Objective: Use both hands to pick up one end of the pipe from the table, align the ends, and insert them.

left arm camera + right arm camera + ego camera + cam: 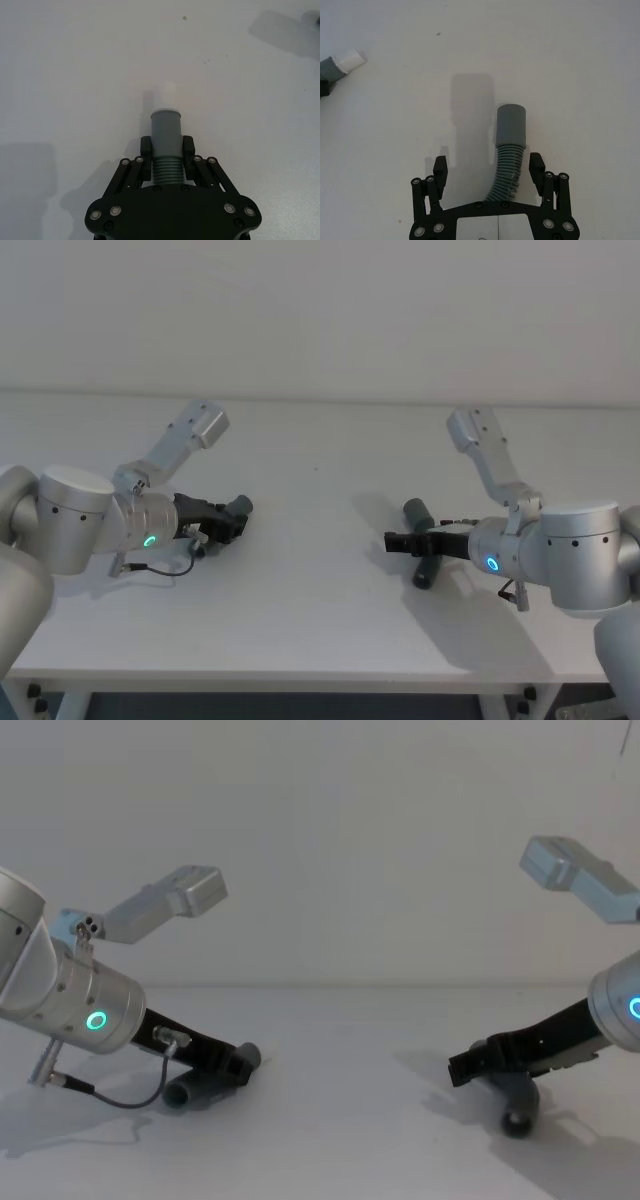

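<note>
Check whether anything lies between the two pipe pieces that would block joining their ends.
Nothing visible does: only white table surface lies between them. The left pincer is shut on the left pipe piece. The right pincer stands open around the right pipe piece, which lies on the table.

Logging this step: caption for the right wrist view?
Right gripper, jaws open, straddles the ribbed neck of a grey pipe piece lying on the white table.

The left gripper [167, 150] has its jaws clamped on a pipe [166, 131] where the grey sleeve meets the ribs; the white end [164, 96] juts out over the worktop [70, 75].
</note>
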